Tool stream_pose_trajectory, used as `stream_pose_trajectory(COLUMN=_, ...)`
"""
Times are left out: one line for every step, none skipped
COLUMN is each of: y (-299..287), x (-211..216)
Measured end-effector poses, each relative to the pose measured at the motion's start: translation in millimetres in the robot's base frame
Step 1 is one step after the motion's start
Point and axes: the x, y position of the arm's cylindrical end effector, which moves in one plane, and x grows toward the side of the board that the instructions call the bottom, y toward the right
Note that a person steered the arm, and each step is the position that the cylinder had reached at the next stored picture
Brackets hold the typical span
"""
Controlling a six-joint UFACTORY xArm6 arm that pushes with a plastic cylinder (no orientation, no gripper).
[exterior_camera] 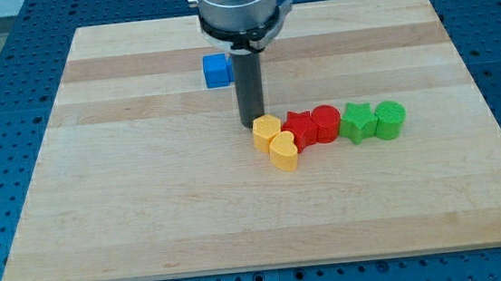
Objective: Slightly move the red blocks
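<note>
Camera view: one wooden desk (148,213) on a blue perforated base, arm coming down from the view's top.
End effector: straight dark rod, no jaws to spread or press together, nothing pinched; my tip (255,125) down at desk level.
Tip position: just beside the yellow hexagonal block (266,133), at its upper-left edge, touching or nearly so; cannot tell which.
Task's things: red star-like block (299,128) and red cylinder (325,122), side by side and touching, right of centre on the desk.
Row: yellow hexagonal block, red star-like block, red cylinder, then green star-like block (355,121) and green cylinder (390,119), running toward the view's right, packed close.
Extra yellow: yellow heart-like block (283,152), just below the hexagonal one, touching it.
Off by themselves: blue cube (216,71) and a second blue block against its right side, well apart at the view's upper left of the rod, the second partly hidden behind it.
Step in hand, as a judgement: not yet on the red pair; yellow sits between tip and red.
Risk one: pushing toward the view's right sends force through the yellow block, shifting it along with the red pair.
Risk two: red cylinder near the green star-like block, so anything beyond a small nudge carries the green pair too.
Risk three: off-centre contact on the hexagonal block turns it, pressing the heart-like block downward and leaving red unmoved.
Safer need: short stroke, contact on red itself from the view's top or bottom.
</note>
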Motion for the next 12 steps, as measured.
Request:
stream_pose_trajectory(y=9.7, x=-0.7)
stream_pose_trajectory(y=12.4, x=-16.4)
stream_pose_trajectory(y=41.1, x=-23.3)
stream_pose_trajectory(y=87.9, x=-23.3)
stream_pose_trajectory(y=114.9, x=-20.4)
stream_pose_trajectory(y=117.3, x=-10.3)
stream_pose_trajectory(y=117.3, x=-9.6)
stream_pose_trajectory(y=117.3, x=-8.7)
stream_pose_trajectory(y=113.8, x=-6.5)
stream_pose_trajectory(y=104.9, x=-1.4)
stream_pose_trajectory(y=92.9, x=2.5)
stream_pose_trajectory(y=79.5, x=3.7)
